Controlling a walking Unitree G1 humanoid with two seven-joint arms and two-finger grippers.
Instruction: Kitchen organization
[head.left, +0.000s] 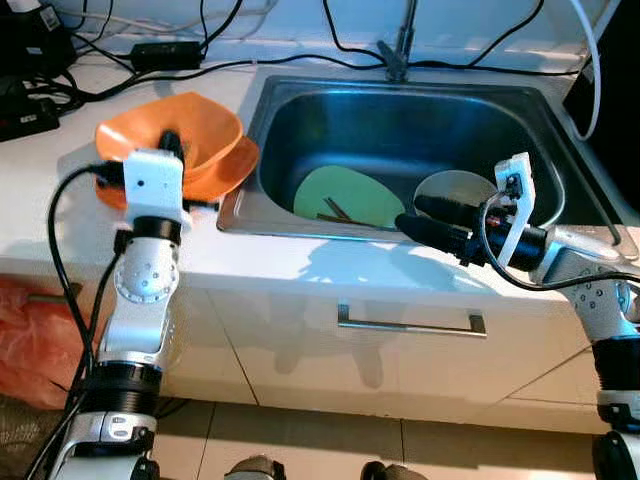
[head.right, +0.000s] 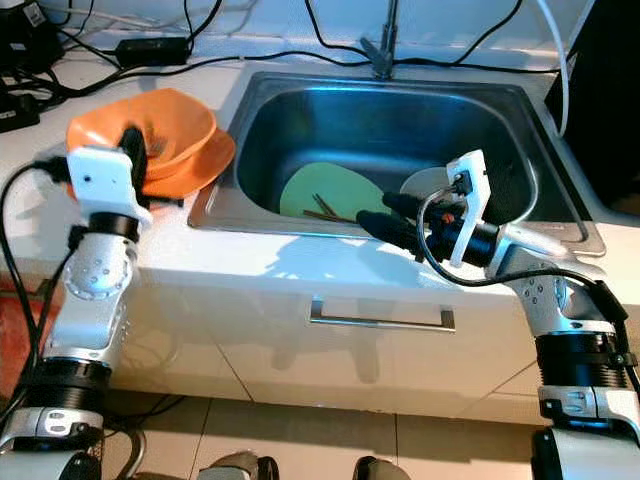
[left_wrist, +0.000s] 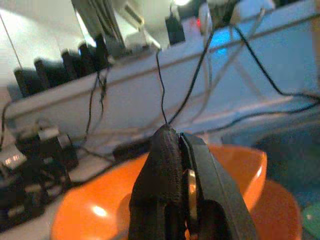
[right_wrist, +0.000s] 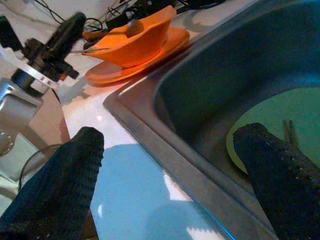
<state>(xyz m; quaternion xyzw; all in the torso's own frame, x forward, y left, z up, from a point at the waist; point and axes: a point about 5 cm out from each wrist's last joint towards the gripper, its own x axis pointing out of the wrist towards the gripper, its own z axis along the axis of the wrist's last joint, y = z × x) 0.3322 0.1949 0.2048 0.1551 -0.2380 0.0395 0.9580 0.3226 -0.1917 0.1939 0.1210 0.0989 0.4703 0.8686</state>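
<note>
Here, the left gripper (left_wrist: 182, 150), fingers pinched on a metal utensil over the orange bowl (head.left: 205, 130), should release low, while the right gripper (right_wrist: 165, 165), fingers spread, squares up to the green plate (head.left: 350, 195) in the sink (head.left: 400, 90).

Green plate (head.left: 350, 196) and chopsticks (head.left: 337, 211) partly behind sink rim (head.left: 300, 228).

A glossy orange plastic bowl (head.left: 190, 135) sits upright on a flat orange plate (head.left: 232, 165) at the upper left, beside the steel sink (head.left: 300, 110). Centre frame, a pale green round plate (head.left: 350, 195) lies in the basin, dark chopsticks (head.left: 336, 211) across it, a grey round dish (head.left: 455, 186) to its right.
</note>
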